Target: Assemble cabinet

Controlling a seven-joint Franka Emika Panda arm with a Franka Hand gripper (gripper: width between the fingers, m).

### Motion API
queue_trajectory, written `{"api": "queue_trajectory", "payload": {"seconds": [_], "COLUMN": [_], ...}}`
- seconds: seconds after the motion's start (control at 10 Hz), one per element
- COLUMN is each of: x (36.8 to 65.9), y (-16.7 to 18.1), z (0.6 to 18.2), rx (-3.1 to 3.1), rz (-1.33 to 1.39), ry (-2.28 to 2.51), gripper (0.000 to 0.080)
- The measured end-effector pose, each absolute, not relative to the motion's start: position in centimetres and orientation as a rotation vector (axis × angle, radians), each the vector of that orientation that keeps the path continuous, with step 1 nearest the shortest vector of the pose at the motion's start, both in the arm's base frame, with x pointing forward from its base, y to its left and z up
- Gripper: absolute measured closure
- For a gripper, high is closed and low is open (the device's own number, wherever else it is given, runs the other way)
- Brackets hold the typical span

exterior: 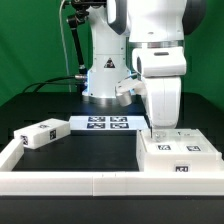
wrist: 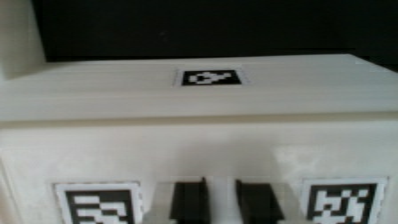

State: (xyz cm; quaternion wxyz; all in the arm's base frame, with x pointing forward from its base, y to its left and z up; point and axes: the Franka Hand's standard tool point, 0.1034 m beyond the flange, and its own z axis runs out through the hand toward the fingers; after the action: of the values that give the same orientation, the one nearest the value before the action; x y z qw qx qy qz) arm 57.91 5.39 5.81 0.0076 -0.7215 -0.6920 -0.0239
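The cabinet body (exterior: 176, 156) is a large white tagged box at the exterior view's right, inside the border rail. It fills the wrist view (wrist: 196, 110), with one tag further off and two tags beside the fingers. My gripper (exterior: 158, 130) points down at the body's rear left corner. In the wrist view my gripper (wrist: 221, 200) has its two dark fingers (wrist: 187, 200) close together, with a thin strip of the white body between them. A smaller white tagged block (exterior: 42, 133) lies at the exterior view's left, apart from the gripper.
The marker board (exterior: 105, 124) lies flat in front of the robot's base (exterior: 105, 85). A low white border rail (exterior: 70, 180) runs along the front and left of the black table.
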Motion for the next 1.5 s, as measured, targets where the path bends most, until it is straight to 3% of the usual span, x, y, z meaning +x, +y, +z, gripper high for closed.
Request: {"api": "queue_trajectory", "payload": {"seconds": [0.7, 0.8, 0.9, 1.1, 1.2, 1.3, 1.5], "x": [58.1, 58.1, 58.2, 57.3, 56.6, 56.1, 54.8], "y": [5.4, 5.3, 5.1, 4.0, 3.4, 3.0, 2.9], "z": [6.0, 6.1, 6.4, 7.3, 7.7, 8.1, 8.7], "rx": [-2.222, -2.214, -2.216, -2.286, -2.340, -2.416, -2.576], "rz": [-0.072, -0.073, -0.086, -0.148, -0.177, -0.207, -0.305], "ry": [-2.216, -2.229, -2.240, -2.209, -2.169, -2.096, -1.917], "gripper": [0.0724, 0.0536, 0.0536, 0.0154, 0.0154, 0.0038, 0.0008]}}
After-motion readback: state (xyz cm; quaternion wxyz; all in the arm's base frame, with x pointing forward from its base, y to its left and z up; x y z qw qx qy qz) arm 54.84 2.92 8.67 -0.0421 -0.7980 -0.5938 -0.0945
